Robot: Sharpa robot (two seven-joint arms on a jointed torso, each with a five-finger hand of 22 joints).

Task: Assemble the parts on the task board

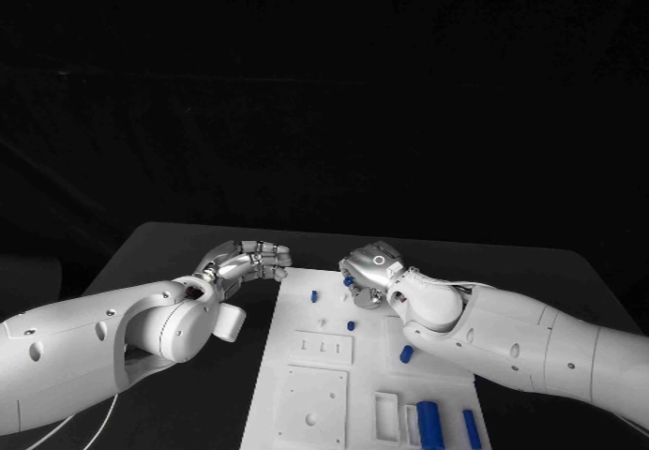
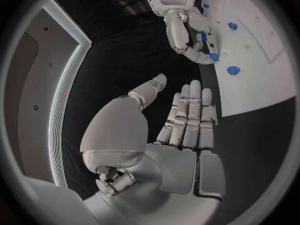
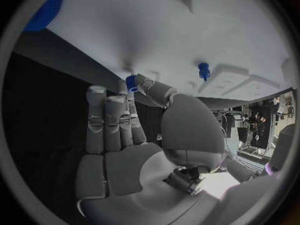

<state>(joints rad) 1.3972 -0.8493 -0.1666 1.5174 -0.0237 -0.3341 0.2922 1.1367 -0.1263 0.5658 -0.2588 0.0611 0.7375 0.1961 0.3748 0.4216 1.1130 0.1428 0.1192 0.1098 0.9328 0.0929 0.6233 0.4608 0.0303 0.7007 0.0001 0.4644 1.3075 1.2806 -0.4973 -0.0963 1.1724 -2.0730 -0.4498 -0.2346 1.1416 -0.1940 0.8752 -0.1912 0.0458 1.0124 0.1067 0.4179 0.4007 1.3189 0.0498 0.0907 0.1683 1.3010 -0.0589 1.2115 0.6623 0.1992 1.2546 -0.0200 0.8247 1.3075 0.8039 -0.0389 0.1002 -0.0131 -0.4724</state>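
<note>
The task board [image 1: 314, 394] lies mid-bench, with assembly seemingly barely begun: several blue parts [image 1: 429, 422] rest loose at its near end. The right hand [image 1: 368, 274] pinches a small blue part [image 3: 131, 83] over the far end. The left hand [image 1: 247, 262] hovers empty, fingers apart, beside the board.

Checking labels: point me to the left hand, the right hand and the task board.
left hand [image 1: 250, 261], head view, on the curled fingers.
right hand [image 1: 368, 272], head view, on the back of the hand.
task board [image 1: 314, 398], head view, on a bare raised plate.
</note>
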